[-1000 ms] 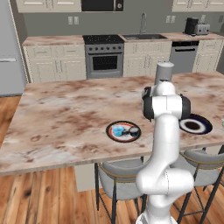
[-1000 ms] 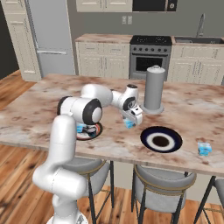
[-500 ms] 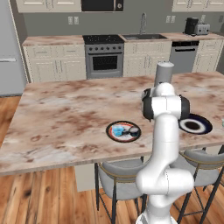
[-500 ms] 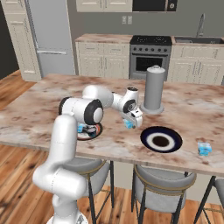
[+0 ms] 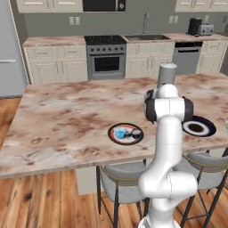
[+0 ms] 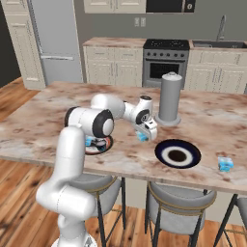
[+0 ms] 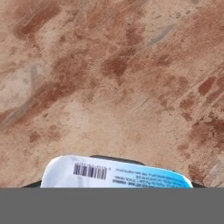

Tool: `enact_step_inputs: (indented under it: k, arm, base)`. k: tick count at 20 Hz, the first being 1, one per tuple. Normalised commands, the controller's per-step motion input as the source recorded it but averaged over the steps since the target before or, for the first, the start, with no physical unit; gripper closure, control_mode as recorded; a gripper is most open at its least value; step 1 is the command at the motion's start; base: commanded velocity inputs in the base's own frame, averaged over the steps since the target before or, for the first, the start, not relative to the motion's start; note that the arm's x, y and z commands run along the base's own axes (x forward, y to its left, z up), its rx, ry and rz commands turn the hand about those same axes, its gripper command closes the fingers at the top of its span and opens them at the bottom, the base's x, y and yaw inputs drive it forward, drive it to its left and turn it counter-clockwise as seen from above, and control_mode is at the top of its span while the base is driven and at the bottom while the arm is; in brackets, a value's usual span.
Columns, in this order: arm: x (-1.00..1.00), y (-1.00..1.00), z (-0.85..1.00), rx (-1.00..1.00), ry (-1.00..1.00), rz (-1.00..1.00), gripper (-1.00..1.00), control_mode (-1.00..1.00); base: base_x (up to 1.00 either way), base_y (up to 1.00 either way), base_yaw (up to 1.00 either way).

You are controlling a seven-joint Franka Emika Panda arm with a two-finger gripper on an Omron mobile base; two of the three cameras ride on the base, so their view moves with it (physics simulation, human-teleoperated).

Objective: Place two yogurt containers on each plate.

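On the left of the marble counter, the red-rimmed plate is seen already loaded: a pale blue cup and a dark cup sit on it side by side. Toward the middle, the gripper is held low over the counter between the two plates, and a third blue yogurt cup appears to be clasped between the jaws; in the hand view its lid lies right at the fingers. A barcode and fine blue print are visible on that lid, but no word can be read. The grasp step is judged in hand; a lift and a carry rightward to the empty blue-rimmed plate are called for next. Farthest right, the last blue cup waits near the counter edge.
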Motion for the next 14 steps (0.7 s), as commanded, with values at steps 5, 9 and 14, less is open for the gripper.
enact_step_inputs:
  k: [5,9,14]
  arm:
    - [-0.28,0.00,0.43,0.00,0.00,0.15,1.00,-1.00]
    - [-0.64,-0.01,0.67,0.00,-0.01,0.23,1.00,-1.00]
    - [-0.65,0.29,0.53,0.00,0.01,0.29,1.00,-1.00]
  base:
    - [0.00,0.00,0.00]
    - [0.00,0.00,0.00]
    - [0.00,0.00,0.00]
